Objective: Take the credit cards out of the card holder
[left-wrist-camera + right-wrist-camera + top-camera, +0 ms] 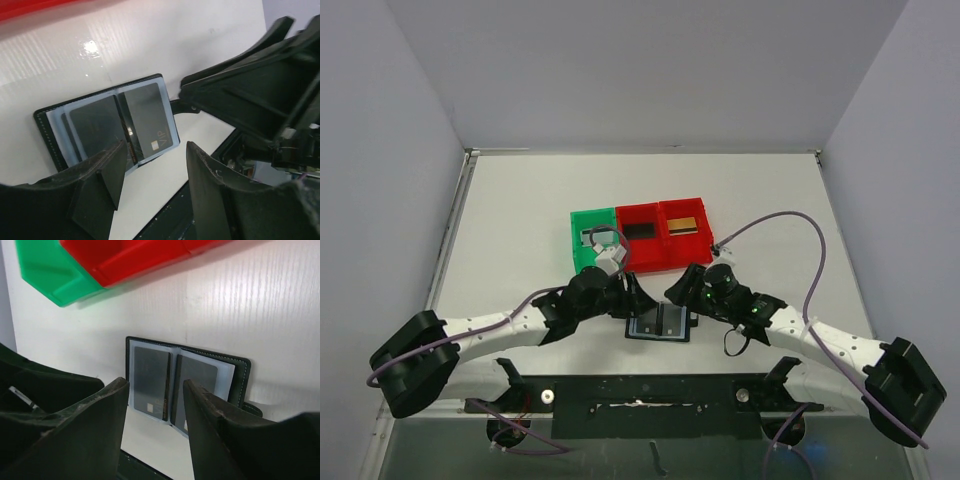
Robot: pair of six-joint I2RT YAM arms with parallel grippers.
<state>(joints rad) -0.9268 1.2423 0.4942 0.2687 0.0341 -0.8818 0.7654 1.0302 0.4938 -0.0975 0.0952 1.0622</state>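
Note:
The card holder (660,323) lies open and flat on the table near the front edge, between my two grippers. In the left wrist view the card holder (55,135) shows glossy blue-grey pockets with a dark card marked VIP (150,120) and another dark card (95,127) inside. The right wrist view shows the same two cards (150,377) in the holder (242,372), with its strap tab (250,409) to the right. My left gripper (640,297) (155,172) is open and empty just left of it. My right gripper (680,290) (156,405) is open and empty just right of it.
A green bin (582,222) and two red bins (638,255) stand in a row just behind the holder. They hold a pale grey card (592,239), a black card (641,231) and a gold card (686,224). The black base rail (650,400) runs along the front edge.

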